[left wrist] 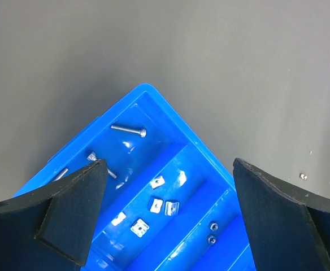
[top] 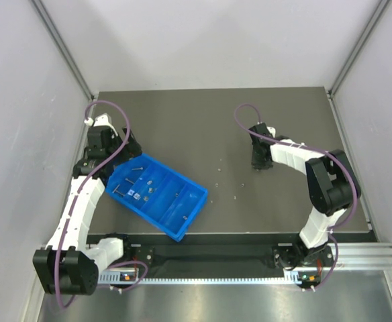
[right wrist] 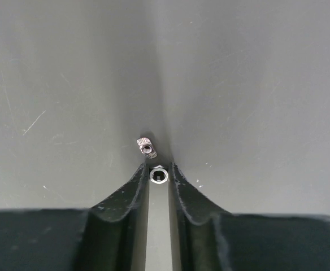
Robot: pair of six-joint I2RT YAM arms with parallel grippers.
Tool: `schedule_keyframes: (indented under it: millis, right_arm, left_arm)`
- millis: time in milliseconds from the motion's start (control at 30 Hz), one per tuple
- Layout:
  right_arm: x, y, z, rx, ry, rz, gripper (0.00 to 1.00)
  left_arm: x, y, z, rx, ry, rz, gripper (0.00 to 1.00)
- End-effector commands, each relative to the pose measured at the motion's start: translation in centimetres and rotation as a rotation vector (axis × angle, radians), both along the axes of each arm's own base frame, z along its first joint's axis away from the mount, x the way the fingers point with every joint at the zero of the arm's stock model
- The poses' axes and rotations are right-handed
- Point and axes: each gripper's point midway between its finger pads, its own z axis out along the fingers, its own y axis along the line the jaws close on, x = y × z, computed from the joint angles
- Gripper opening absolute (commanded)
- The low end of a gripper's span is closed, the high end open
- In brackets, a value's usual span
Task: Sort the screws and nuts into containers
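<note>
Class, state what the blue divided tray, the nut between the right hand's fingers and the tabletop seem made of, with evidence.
Bright blue divided tray: likely moulded plastic, glossy; white highlights on smooth walls.
Tiny silver hexagonal nut: probably metal, shiny grey with a bright rim.
Dark grey tabletop: matt, finely scratched; material unclear.

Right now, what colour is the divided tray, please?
Bright blue; the tray shows best in the left wrist view.

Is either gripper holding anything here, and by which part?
Right gripper pinches a small nut by its opposite sides, right at the fingertips. Left gripper is open, holding nothing.
</note>
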Motion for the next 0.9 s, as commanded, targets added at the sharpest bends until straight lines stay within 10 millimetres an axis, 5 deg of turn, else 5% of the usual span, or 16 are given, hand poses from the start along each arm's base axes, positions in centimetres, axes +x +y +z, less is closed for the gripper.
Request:
schedule_keyframes:
  millis: [0,100,233,467,667,867]
  right_arm:
    - [0.5,0.3,0.1,-0.007,-0.014,-0.005,0.13]
    - [0.3,0.5,0.1,0.003,-0.004,0.0,0.01]
    - [-0.1,0.7,0.9,0.015,-0.01,0.004,0.0]
    - [-0.5,3.5,6.3,0.015,-0.085,0.097,0.0]
    - [-2.7,12.0,13.1,0.05,-0.206,0.301,0.0]
    - [-9.9,21.9,15.4,0.103,-0.219,0.593,0.0]
  left_arm:
    - [0.8,0.1,1.6,0.014,-0.073,-0.002,0.97]
    - [0.8,0.1,1.5,0.014,-0.068,-0.002,0.97]
    - [0.8,0.2,1.6,0.017,-0.074,0.002,0.97]
    - [0.8,0.3,1.6,0.017,-0.073,0.006,0.97]
    - [0.7,0.4,1.7,0.021,-0.076,0.012,0.97]
    - [0.7,0.5,1.7,0.022,-0.073,0.015,0.97]
